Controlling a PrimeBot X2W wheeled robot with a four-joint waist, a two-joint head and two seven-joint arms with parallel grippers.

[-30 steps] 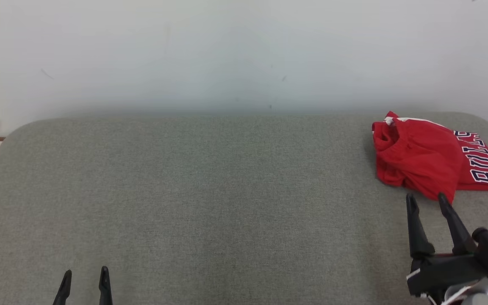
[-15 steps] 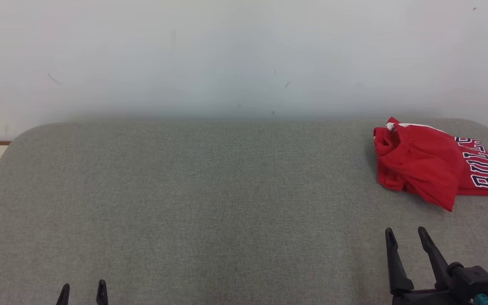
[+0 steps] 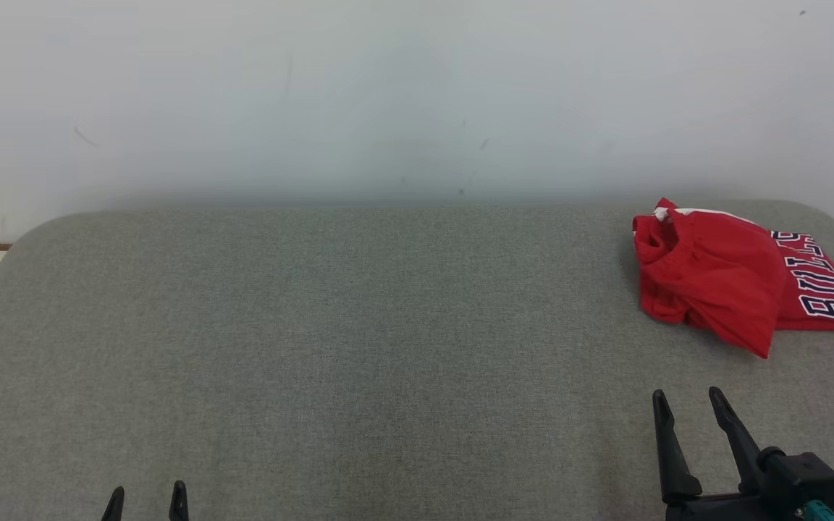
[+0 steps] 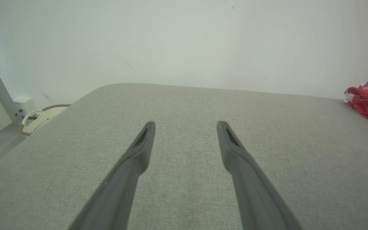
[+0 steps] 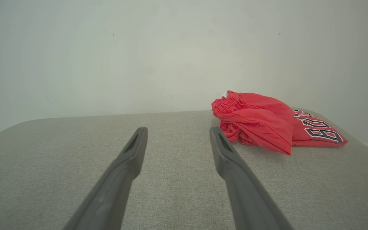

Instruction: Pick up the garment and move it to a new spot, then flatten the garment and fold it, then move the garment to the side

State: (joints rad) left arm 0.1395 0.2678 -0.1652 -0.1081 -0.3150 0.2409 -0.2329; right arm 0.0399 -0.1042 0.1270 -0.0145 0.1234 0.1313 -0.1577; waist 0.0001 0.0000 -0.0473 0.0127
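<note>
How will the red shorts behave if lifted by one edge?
Probably floppy: the red shorts lie in soft folds, so they would likely droop and unfold. The thin cloth looks light, and may drag on the woven grey cushion.

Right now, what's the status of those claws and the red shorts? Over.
Left claw open, empty. Right claw open, empty, short of the shorts. Shorts bundled at the cushion far right. Bare cushion between them.
</note>
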